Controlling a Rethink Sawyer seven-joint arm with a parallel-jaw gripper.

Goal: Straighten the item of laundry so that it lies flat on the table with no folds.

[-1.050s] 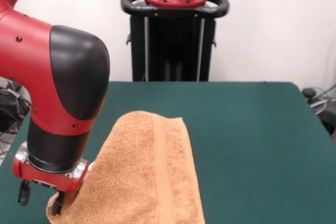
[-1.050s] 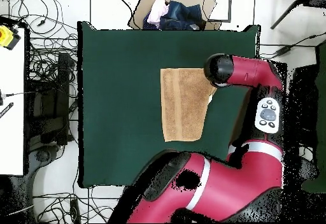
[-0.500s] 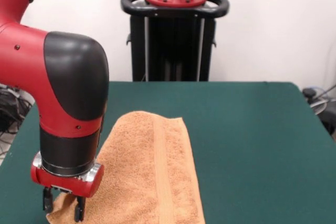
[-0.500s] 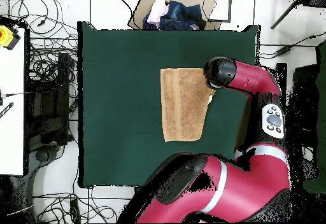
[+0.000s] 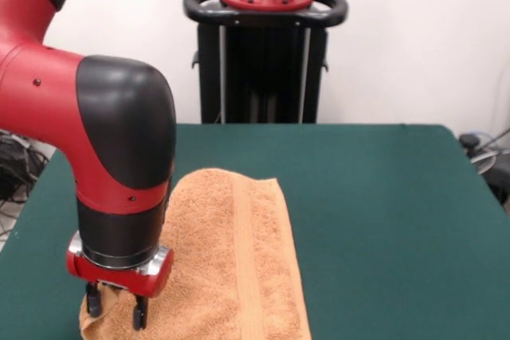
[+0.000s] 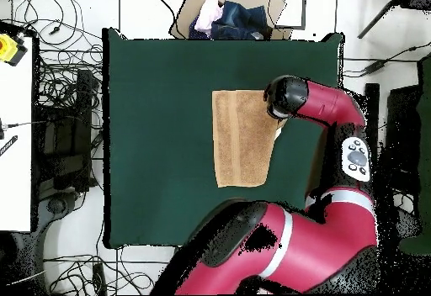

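Plain white wall [image 5: 414,37] behind; tangled black cables [image 6: 63,82] on pale floor [image 6: 151,11]; white side table [image 6: 15,141]; cardboard box [image 6: 229,13] holding clothes.

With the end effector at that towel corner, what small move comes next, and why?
Probably close on the corner of the towel. The end effector looks open at the raised corner, and the towel appears doubled over on the table.

Orange-tan terry towel [image 5: 231,260], folded, woven band lengthwise, on dark green table [image 5: 382,212], one corner lifted
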